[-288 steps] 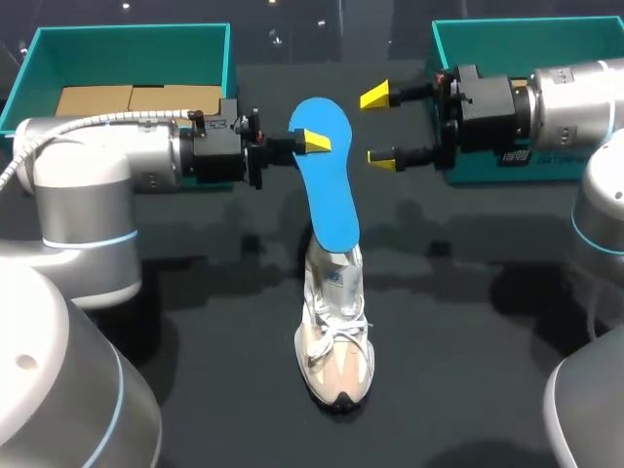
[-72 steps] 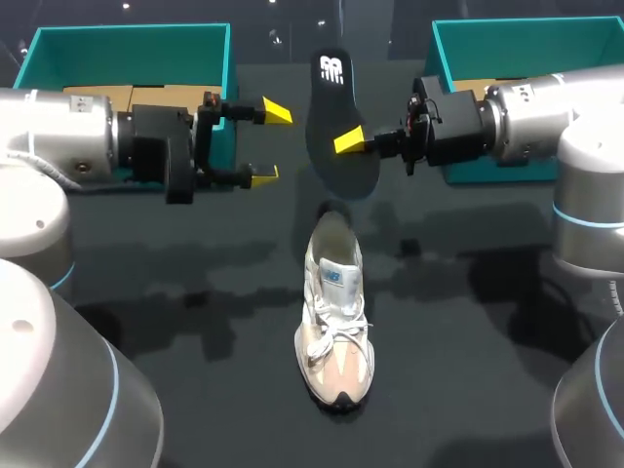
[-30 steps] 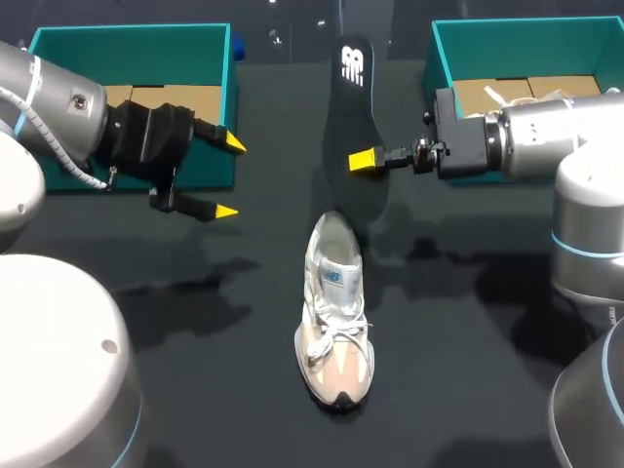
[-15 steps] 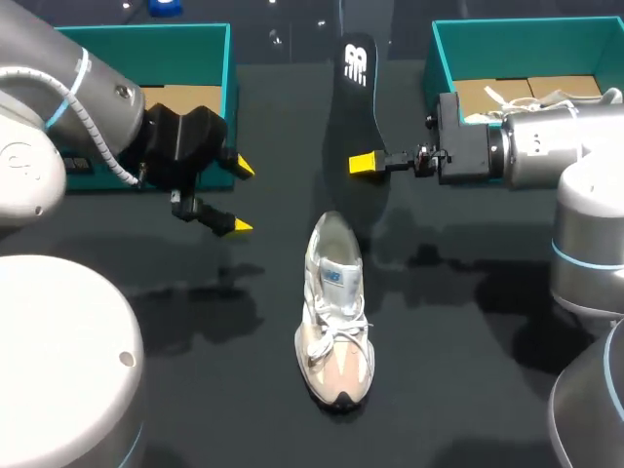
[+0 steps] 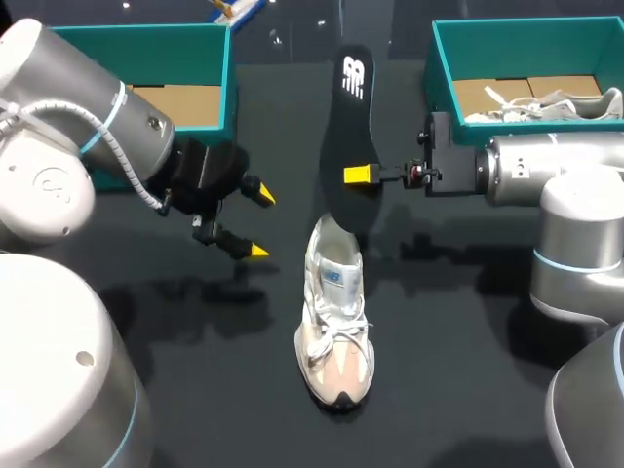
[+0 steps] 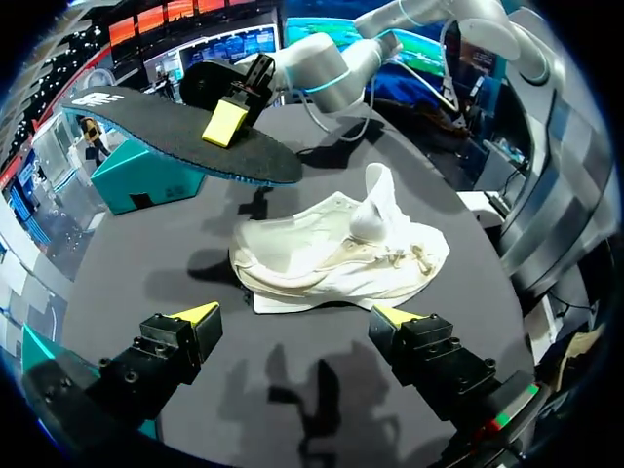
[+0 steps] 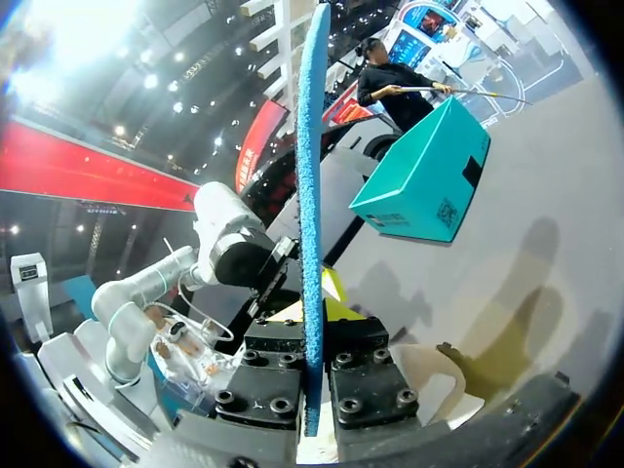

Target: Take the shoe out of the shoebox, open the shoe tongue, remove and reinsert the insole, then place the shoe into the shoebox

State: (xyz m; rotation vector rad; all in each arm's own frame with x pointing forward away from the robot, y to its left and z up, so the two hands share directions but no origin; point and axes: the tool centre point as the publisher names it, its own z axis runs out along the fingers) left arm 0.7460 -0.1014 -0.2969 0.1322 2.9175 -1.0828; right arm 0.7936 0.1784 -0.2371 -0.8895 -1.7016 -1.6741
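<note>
Insole (image 5: 351, 127): clamped between the fingers of the right gripper (image 5: 359, 175), held clear of the table (image 5: 468, 370), its near end close above the shoe's heel.
Shoe (image 5: 334, 322): set on the table ahead of the left gripper (image 5: 261, 223), below and nearer the robot than the right gripper.
Left gripper: placed beside the shoe's heel, apart from it, fingers spread with nothing between.
Left shoebox (image 5: 230, 58): set behind the left gripper.
Right shoebox (image 5: 439, 58): set behind the right gripper's arm, a second shoe (image 5: 565, 102) laid inside.
</note>
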